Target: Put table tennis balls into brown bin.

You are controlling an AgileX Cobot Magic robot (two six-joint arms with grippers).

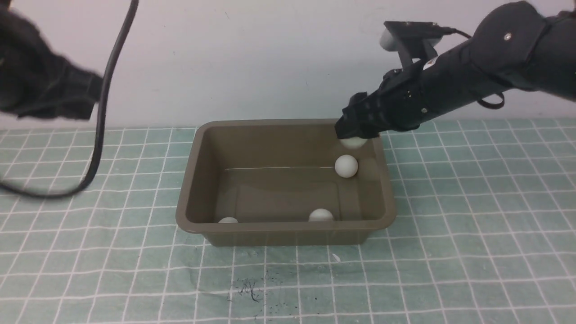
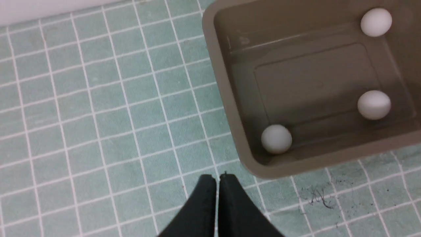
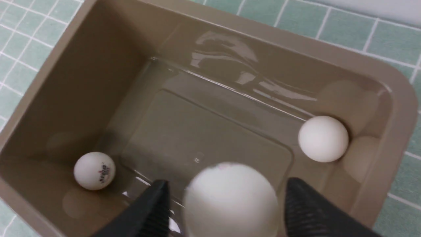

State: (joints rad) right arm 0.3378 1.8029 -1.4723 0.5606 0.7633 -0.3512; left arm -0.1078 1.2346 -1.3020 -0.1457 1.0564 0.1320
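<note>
Right gripper [image 3: 227, 182], I see, is spread wide over the far right corner of the brown bin [image 1: 279, 235], one table tennis ball [image 1: 353, 142] between its fingers, touching neither. Left gripper [image 2: 217, 177] is pinched together, empty. Three more balls [image 1: 346, 165] [image 1: 320, 215] [image 1: 228, 220] lie on the bin's floor.
</note>
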